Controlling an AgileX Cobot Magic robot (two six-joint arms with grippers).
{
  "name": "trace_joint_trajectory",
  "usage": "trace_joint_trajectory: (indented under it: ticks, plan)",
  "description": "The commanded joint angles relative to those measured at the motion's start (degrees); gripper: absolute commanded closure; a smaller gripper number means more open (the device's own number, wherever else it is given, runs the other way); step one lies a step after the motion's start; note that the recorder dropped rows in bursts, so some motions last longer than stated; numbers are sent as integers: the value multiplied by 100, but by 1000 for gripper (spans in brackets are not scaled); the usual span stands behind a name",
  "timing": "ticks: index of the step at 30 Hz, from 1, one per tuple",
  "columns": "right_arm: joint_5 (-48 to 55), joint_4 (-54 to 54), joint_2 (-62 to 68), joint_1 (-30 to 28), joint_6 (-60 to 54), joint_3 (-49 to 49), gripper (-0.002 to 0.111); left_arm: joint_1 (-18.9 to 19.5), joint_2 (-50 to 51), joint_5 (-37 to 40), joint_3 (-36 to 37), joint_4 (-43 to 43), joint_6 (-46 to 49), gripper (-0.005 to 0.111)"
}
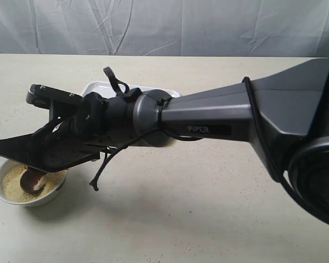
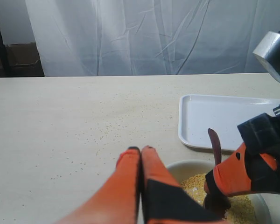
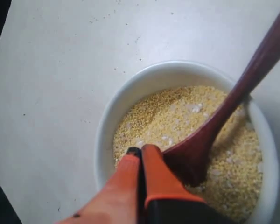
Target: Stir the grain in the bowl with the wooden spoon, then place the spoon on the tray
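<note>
Only the right end effector is at the bowl (image 3: 105, 135). The right end effector (image 3: 140, 150) is pointing down into it with its orange fingers (image 3: 163, 182) pressed together. The head of the wooden spoon (image 3: 224, 113) is sitting in the grain (image 3: 177, 112) just beside those fingertips rather than between them. It may be touching the side of one finger, though the view is too close to be sure. The spoon's handle is slanting up and away from the right end effector, crossing the bowl's rim. The grain is lying in a low sandy layer directly beneath the fingertips. The left end effector (image 2: 140, 149) is held nearly level, short of the bowl, its fingers also closed tight and holding nothing. The tray (image 2: 205, 116) is lying flat on the surface (image 2: 60, 121) beyond the right end effector, near the bowl but apart from it. Loose specks (image 2: 98, 130) are dotting the surface ahead of the left end effector.
</note>
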Motion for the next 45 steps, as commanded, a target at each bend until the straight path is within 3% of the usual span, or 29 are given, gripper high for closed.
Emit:
trace_joint_trajectory:
  ticks: [1, 5, 11, 14, 19, 26, 28, 32, 35, 45]
  plan:
    - [67, 212, -69, 6, -6, -23, 108, -21, -30, -78, 17, 0, 1, 107]
    - [552, 317, -351, -191, -6, -23, 108, -21, -30, -78, 17, 0, 1, 107]
    - [2034, 576, -667, -1066, -696, -23, 108, -21, -30, -78, 17, 0, 1, 107]
    - [2360, 1527, -692, -1365, -1726, -7, 108, -21, -30, -78, 17, 0, 1, 107]
    - [2961, 4962, -528, -1799, -4793, 538, 109, -21, -30, -78, 17, 0, 1, 107]
    - [2696, 4995, -223, -2040, -5115, 903, 109, -21, -30, -78, 17, 0, 1, 107]
    - [2520, 4995, -110, -2040, -5013, 902, 103, -21, -30, -78, 17, 0, 1, 107]
    - [2318, 4995, 88, -2052, -4992, 902, 72, -21, -30, -78, 17, 0, 1, 107]
    - [2258, 4995, 238, -2052, -4992, 902, 57, -21, -30, -78, 17, 0, 1, 107]
    - [2449, 4995, 822, -2011, -4978, 459, 54, -21, -30, -89, 17, 0, 1, 107]
